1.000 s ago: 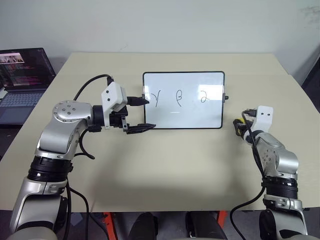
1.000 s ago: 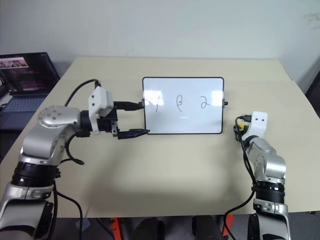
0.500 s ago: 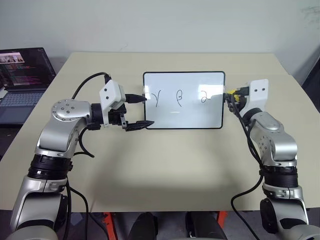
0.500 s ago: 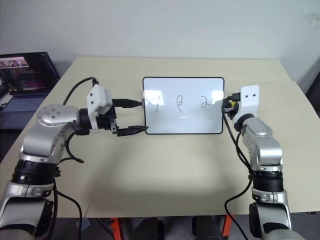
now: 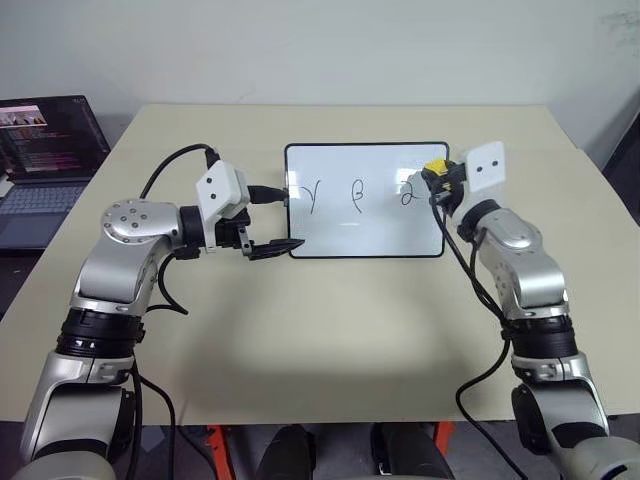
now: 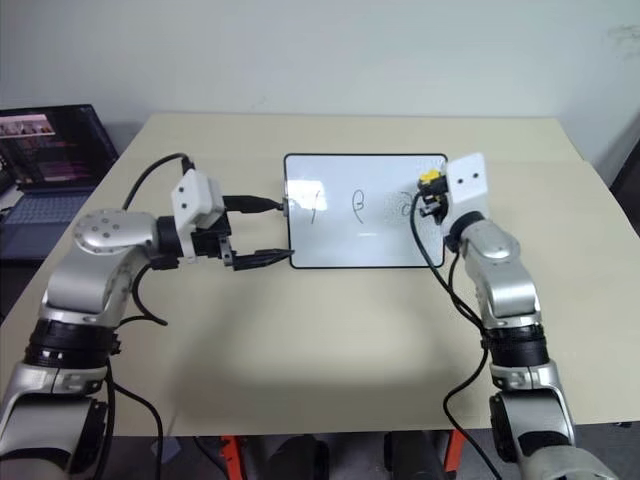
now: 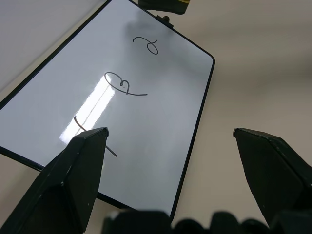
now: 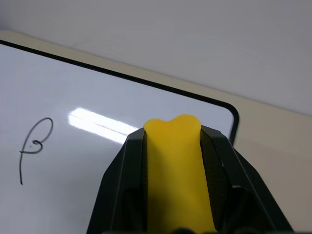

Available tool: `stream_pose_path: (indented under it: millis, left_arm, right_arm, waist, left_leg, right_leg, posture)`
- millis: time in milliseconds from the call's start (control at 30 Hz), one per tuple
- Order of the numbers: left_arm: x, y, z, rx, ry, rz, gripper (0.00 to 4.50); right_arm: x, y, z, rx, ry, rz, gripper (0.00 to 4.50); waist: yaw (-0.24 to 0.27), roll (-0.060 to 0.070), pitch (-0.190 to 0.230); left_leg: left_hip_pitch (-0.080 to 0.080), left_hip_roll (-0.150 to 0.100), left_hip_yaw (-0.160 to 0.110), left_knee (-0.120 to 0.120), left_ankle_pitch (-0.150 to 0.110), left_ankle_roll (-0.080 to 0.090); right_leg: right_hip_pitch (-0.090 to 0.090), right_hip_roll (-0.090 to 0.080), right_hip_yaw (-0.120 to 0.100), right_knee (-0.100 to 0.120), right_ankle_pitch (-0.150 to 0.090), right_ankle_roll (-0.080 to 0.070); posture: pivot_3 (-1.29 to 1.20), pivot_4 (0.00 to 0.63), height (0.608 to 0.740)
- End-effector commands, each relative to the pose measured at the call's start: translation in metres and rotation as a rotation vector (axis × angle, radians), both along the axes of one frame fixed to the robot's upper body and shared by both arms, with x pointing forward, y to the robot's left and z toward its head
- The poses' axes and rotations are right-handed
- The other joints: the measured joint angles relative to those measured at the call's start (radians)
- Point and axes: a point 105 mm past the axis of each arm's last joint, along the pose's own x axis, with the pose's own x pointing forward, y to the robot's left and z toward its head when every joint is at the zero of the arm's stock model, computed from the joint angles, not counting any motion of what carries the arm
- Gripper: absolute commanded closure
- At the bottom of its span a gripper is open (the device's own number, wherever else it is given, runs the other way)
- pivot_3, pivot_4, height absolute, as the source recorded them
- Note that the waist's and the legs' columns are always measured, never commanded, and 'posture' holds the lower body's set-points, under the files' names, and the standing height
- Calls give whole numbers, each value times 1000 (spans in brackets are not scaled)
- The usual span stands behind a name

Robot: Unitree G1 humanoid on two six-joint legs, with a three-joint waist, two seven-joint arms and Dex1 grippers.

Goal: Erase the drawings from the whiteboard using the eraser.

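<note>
A beige table (image 5: 330, 330) fills the centre of the head views; a laptop (image 5: 45, 160) sits at the far left edge. The whiteboard (image 5: 366, 225) stands in the upper middle, with three drawings (image 5: 357, 196) in a row across its upper half. Left gripper (image 5: 277, 220), fingers spread wide, straddles the board's left edge. Right gripper (image 5: 438, 180), fingers clamped narrowly on the yellow eraser (image 5: 436, 167), sits over the board's upper right corner beside the rightmost squiggle. In the right wrist view the eraser (image 8: 176, 180) protrudes between both fingers (image 8: 122, 185).
</note>
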Motion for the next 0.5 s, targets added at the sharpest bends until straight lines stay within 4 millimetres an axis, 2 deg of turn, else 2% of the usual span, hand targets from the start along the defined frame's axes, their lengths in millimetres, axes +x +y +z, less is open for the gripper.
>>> stream_pose_path:
  millis: [33, 300, 367, 500]
  left_arm:
    - [-1, 2, 14, -2, -62, -1, 0]
    - [-1, 6, 16, 2, -65, 15, 0]
    - [-2, 6, 16, 2, -64, 17, 0]
    - [-3, 7, 17, 4, -64, 23, 0]
  right_arm:
    - [6, 14, 20, -3, -82, 39, 3326]
    - [21, 36, 22, 1, -96, 93, 3326]
    - [24, 40, 18, 0, -91, 101, 3326]
    - [30, 43, 6, 14, -57, 106, 3326]
  waist:
    - [0, 0, 0]
    - [-2, 0, 0]
    - [-3, 0, 0]
    - [-8, 0, 0]
  left_leg:
    - [0, 0, 0, 0, 0, 0]
    - [-8, 0, 0, 1, 0, 0]
    - [-14, 0, 0, 3, 2, -4]
    - [-16, 0, 0, 2, 3, -5]
  right_leg:
    - [0, 0, 0, 0, 0, 0]
    - [-8, 0, 0, 1, 0, 0]
    - [-15, 0, 0, 3, 1, 0]
    - [-16, 0, 0, 2, 1, 0]
  posture:
    - [0, 150, 740]
    - [0, 150, 740]
    - [0, 150, 740]
    - [0, 150, 740]
